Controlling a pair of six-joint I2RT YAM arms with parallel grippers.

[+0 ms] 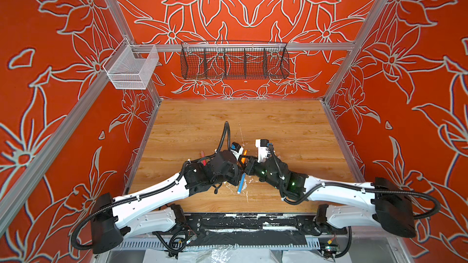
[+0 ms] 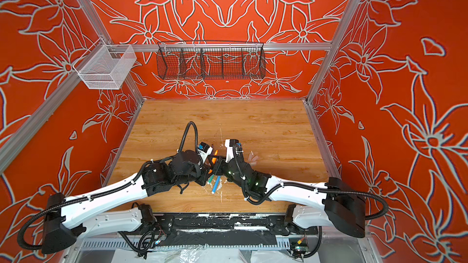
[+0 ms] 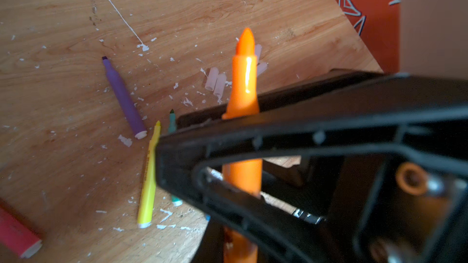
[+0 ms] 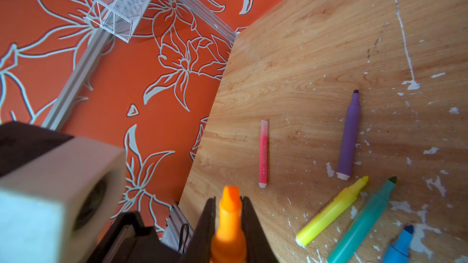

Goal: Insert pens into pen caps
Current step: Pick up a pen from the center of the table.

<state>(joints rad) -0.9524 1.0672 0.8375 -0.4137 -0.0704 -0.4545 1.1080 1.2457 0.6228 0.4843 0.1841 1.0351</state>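
Observation:
An orange pen (image 3: 244, 82) stands between both grippers above the table's near middle (image 1: 244, 156). My left gripper (image 3: 238, 246) is shut on its lower barrel. My right gripper (image 4: 228, 201) is shut on its neck, with the bare tip poking out past the fingers. Loose on the wood lie the purple pen (image 4: 349, 135), yellow pen (image 4: 331, 211), green pen (image 4: 362, 221) and blue pen (image 4: 400, 246). The pink pen (image 4: 263, 153) lies apart with a pale cap on one end. Several clear pen caps (image 3: 215, 80) lie in a cluster beyond the orange pen.
White paint flecks and a long white streak (image 4: 405, 41) mark the wooden table (image 1: 278, 122). A white mesh basket (image 1: 131, 67) hangs on the left rail and a black wire basket (image 1: 234, 61) on the back rail. Orange patterned walls close in three sides.

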